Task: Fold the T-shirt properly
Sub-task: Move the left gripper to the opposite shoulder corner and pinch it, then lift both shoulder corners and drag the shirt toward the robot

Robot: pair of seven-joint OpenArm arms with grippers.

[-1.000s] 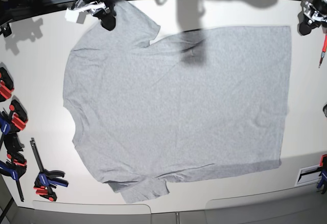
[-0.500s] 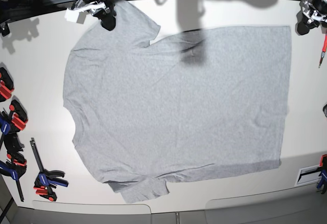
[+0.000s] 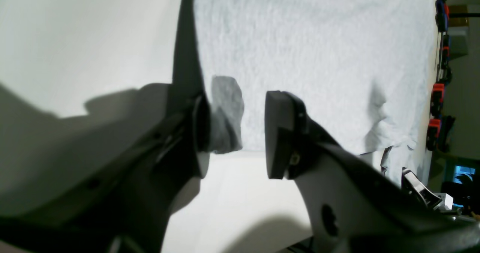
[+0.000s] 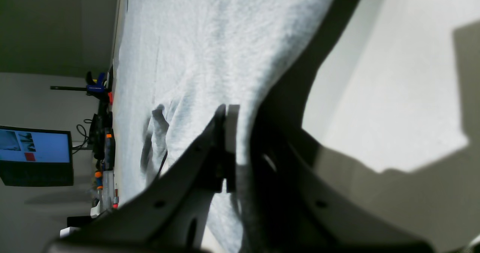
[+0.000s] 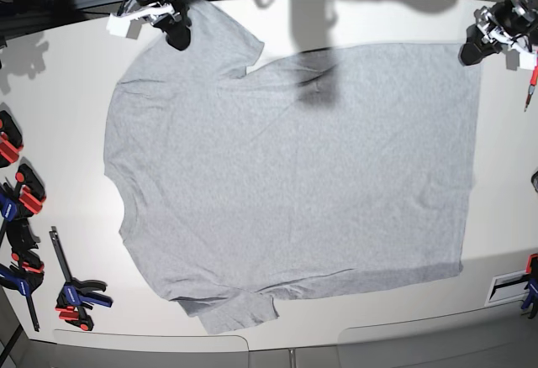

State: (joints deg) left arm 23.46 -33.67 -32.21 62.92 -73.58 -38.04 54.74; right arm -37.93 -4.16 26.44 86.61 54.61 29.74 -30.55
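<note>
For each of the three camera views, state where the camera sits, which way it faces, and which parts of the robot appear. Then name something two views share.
Base: overhead, facing down on the white table; light heather-grey cotton T-shirt spread flat, both tools at its far corners.
Left wrist: on the left arm, facing along the open left tool above the shirt's hem corner.
Right wrist: on the right arm; right tool shut on the sleeve.
Shared: red-and-blue clamps appear in base and left wrist.
</note>
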